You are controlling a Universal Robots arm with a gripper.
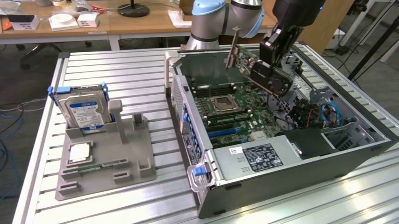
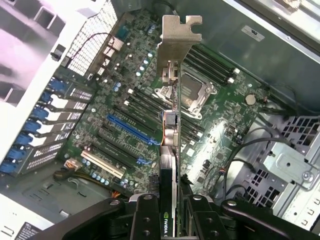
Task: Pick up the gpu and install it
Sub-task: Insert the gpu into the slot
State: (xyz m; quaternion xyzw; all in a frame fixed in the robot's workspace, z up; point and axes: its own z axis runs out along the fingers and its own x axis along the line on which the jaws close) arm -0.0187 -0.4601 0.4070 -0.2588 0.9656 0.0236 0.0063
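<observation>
1 gpu (image 1: 251,63), 1 claw (image 2: 172,216), 1 robot arm (image 1: 212,18), 1 open pc case (image 1: 349,156) with 1 motherboard (image 1: 240,122) and 1 cpu socket (image 1: 224,103) inside; 1 bench (image 1: 112,70), 1 grey holder tray (image 1: 134,149), 1 hard drive (image 1: 84,111), 1 memory stick (image 1: 100,166), 1 square silver chip (image 1: 81,152)

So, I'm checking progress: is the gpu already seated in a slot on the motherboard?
No, the gripper holds the gpu in the air above the motherboard, tilted and clear of its slots.
</observation>
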